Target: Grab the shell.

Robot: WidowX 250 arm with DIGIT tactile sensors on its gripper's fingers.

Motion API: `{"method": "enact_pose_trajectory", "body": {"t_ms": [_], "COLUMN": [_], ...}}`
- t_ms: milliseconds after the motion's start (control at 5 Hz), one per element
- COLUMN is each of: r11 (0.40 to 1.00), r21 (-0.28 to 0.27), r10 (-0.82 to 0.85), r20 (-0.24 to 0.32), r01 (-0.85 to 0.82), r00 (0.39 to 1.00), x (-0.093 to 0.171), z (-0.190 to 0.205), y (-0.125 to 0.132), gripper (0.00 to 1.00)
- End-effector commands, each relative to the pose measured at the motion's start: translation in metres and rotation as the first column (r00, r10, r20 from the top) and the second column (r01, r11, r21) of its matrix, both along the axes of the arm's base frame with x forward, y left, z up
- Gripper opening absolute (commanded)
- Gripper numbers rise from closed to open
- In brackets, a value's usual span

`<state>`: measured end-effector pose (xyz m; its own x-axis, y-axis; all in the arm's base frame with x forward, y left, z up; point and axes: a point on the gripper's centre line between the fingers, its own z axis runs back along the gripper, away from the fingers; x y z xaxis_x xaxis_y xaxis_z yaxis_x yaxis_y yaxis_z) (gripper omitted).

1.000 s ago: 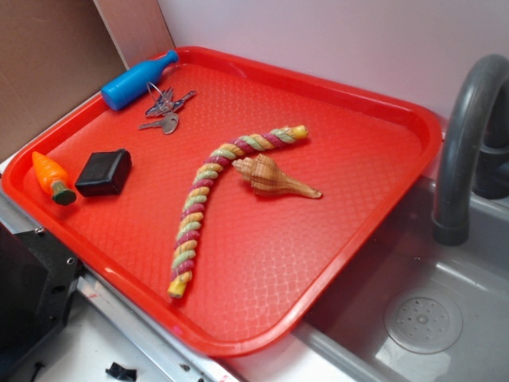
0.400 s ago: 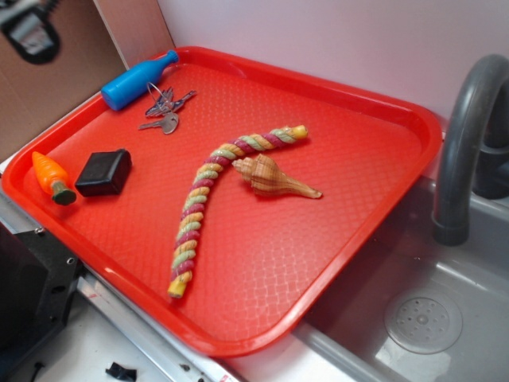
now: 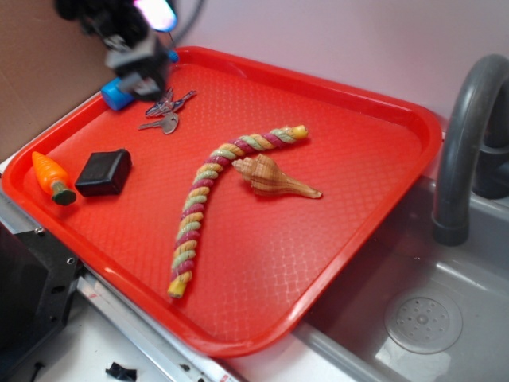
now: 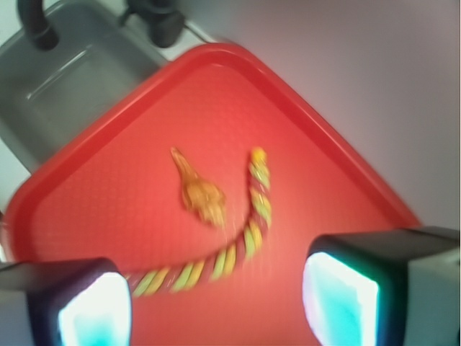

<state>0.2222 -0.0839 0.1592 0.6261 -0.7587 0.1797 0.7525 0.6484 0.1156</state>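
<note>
Conch shell (image 3: 273, 179) lies flat on the red tray (image 3: 342, 119), far from the pincer (image 3: 135, 68).
The pincer's jaws are spread, holding nothing; the shell's pointed tail aims away from it, toward the sink (image 3: 429, 318).

Gripper (image 3: 143, 68): one, blurred in the exterior view, at the upper left of that view, pointing downward. Jaws: spread wide apart, holding nothing. Fingers (image 4: 338, 303): two, dark with pale glowing pads, seen at the lower left and lower right corners of the wrist view.
</note>
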Motion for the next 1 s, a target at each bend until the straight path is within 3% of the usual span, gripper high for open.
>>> {"method": "enact_pose_trajectory", "body": {"t_ms": [0,600,800], "r11": [0.984,0.971,0.969], "r21": [-0.012,-0.007,0.034], "r10": [-0.179,-0.232,-0.228], "r20": [-0.059,-0.238,-0.271], "r01": [0.179,0.237,0.245], "r00": [0.982,0.943,0.935], "x": [0.022,0.026,0.025], "z": [-0.047,-0.119,-0.131], "y": [-0.026,-0.028,-0.030], "gripper": [1.00,1.00,1.00]}}
